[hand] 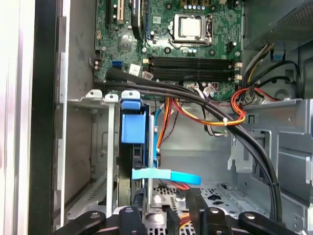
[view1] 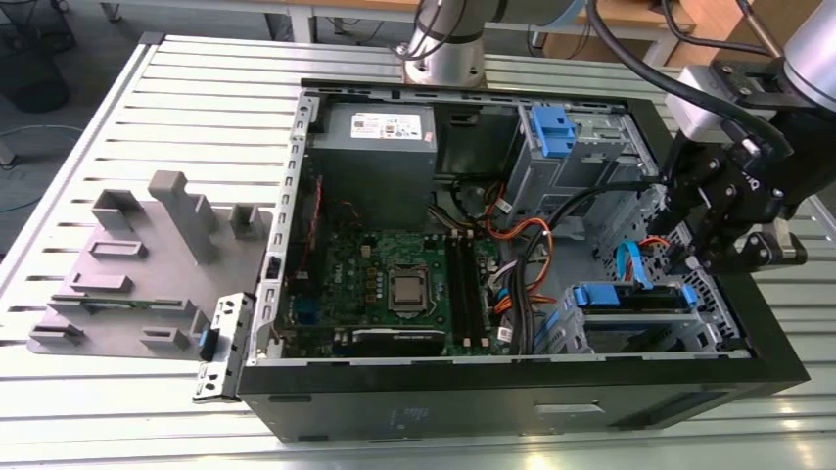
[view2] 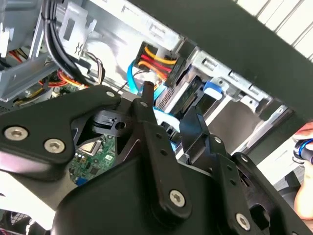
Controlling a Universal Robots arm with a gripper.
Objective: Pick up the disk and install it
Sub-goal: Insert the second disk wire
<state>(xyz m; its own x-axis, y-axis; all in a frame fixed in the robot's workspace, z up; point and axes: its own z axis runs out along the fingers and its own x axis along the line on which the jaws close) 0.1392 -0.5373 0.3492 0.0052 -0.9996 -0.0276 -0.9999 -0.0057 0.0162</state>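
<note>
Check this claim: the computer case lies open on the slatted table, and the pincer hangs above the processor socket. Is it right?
No. In the exterior view the pincer hangs above the drive cage at the exterior view's right, not the processor socket. The case does lie open on the slatted table.

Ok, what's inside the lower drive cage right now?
The disk sits in the lower drive cage, its blue carrier showing, with a blue cable beside it. Part of its body is hidden by the cage. The hand hovers above.
</note>
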